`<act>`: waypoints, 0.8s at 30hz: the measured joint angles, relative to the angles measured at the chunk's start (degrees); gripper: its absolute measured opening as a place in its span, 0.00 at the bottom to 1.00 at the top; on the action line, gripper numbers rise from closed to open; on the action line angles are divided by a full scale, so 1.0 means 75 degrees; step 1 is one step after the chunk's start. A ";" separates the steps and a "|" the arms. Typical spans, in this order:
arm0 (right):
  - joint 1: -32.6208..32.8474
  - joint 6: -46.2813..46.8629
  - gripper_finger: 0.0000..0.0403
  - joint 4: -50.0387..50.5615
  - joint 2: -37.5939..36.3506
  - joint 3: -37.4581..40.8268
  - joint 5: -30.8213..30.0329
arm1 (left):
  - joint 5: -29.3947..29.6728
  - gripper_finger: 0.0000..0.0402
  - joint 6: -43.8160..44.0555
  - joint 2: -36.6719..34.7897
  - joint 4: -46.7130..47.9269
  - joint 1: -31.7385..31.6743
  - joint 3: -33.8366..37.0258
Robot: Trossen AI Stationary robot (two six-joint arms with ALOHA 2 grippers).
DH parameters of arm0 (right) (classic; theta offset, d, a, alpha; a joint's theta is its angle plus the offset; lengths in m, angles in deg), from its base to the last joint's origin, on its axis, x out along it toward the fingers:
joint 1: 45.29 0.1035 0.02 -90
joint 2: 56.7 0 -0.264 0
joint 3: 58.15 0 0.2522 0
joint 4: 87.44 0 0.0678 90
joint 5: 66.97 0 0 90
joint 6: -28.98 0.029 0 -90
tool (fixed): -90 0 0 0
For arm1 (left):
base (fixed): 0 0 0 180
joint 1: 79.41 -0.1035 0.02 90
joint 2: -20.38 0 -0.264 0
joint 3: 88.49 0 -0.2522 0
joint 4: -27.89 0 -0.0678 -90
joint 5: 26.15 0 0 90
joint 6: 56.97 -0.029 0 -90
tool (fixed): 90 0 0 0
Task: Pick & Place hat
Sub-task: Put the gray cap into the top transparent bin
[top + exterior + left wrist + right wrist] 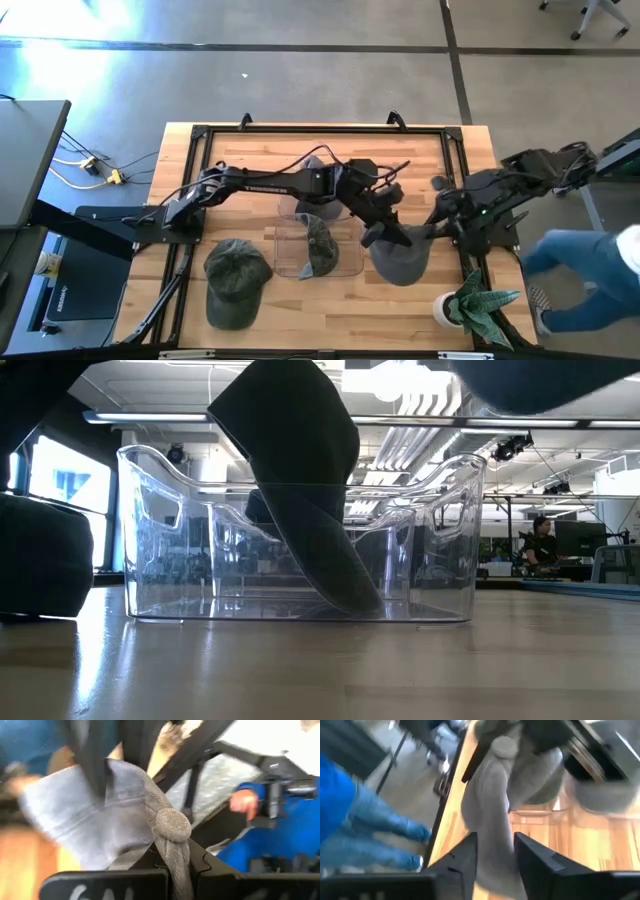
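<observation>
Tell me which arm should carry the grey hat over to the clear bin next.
Left, probably. The left pincer is shut on the grey hat, pinching its bunched fabric, close beside the clear bin. The right pincer has its fingers parted around the hat, seemingly letting go.

We are looking level across the wooden table (pixel 300 670) at a clear plastic bin (pixel 440 550) standing on it. A dark cap (pixel 300 480) is leaning into the bin, its lower edge resting on the bin's floor and its upper part rising above the rim. Another dark hat (pixel 40 560) is sitting on the table beside the bin. A person (pixel 541 542) is sitting far back in the room.
</observation>
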 joint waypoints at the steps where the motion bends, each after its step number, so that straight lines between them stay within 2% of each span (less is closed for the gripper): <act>1: 0.0000 0.0319 0.32 0.0042 -0.0127 0.0000 -0.0156 | 0.0223 0.01 -0.0012 -0.0112 0.0343 0.0001 0.0011; 6: 0.0053 0.1503 0.39 0.0043 -0.0940 0.0000 -0.1187 | 0.2531 0.00 -0.0125 -0.0681 0.1800 -0.0139 -0.0008; 12: 0.0122 0.1422 0.35 0.0031 -0.1755 0.0000 -0.2376 | 0.6124 0.00 0.0008 -0.1305 0.2962 -0.0262 -0.0009; 15: 0.0119 0.1235 0.32 0.0029 -0.1962 0.0000 -0.2674 | 0.7666 0.00 0.0488 -0.1497 0.3799 -0.0256 -0.0023; 18: 0.0119 0.0910 0.29 0.0029 -0.2076 0.0003 -0.2697 | 0.8671 0.00 0.1107 -0.1506 0.4706 -0.0256 -0.0006; 24: 0.0119 0.0152 0.26 0.0034 -0.2082 0.0006 -0.2623 | 0.9902 0.00 0.2852 -0.1464 0.5757 -0.0209 -0.0012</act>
